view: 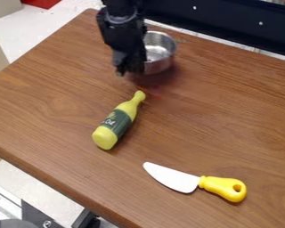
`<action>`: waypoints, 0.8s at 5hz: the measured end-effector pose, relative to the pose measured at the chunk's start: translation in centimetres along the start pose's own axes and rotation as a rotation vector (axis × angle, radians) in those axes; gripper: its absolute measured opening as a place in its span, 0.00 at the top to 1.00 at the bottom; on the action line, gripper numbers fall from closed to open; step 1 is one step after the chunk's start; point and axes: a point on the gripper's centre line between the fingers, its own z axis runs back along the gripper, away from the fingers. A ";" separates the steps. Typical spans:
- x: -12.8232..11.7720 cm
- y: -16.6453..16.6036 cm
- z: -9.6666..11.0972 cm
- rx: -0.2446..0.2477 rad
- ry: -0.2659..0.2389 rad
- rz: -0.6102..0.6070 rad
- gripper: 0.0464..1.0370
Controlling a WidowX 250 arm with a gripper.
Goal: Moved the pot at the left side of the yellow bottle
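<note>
The step in hand looks like taking hold of the pot, which sits beyond the neck of the yellow bottle, toward the far side of the table. The black gripper hangs beyond the bottle's neck as well, in front of the pot's left side. Whether it is clenched on the pot's wall or released from it, I cannot tell. The pot is not at the bottle's left side, so the move remains to be done. Next calls for a secure hold on the wall, a small lift, then a carry to the bottle's left and a level set-down clear of it.

The pot is round, thin-walled and shiny like metal, likely to slide if merely nudged. The bottle lies on its side, smooth and plastic-looking, with a tapering neck and 1 dark green label; it may roll if bumped. The table has streaky brown wood grain. Right of the bottle and nearer the camera lies 1 toy knife, its blade white and flat, its rounded yellow handle pierced by 1 hole.
</note>
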 end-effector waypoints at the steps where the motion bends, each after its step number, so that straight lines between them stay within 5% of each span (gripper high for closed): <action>1: 1.8 0.2 0.0 -0.008 0.006 -0.037 0.99; 4: 7.3 2.8 0.3 0.032 0.033 -0.199 0.99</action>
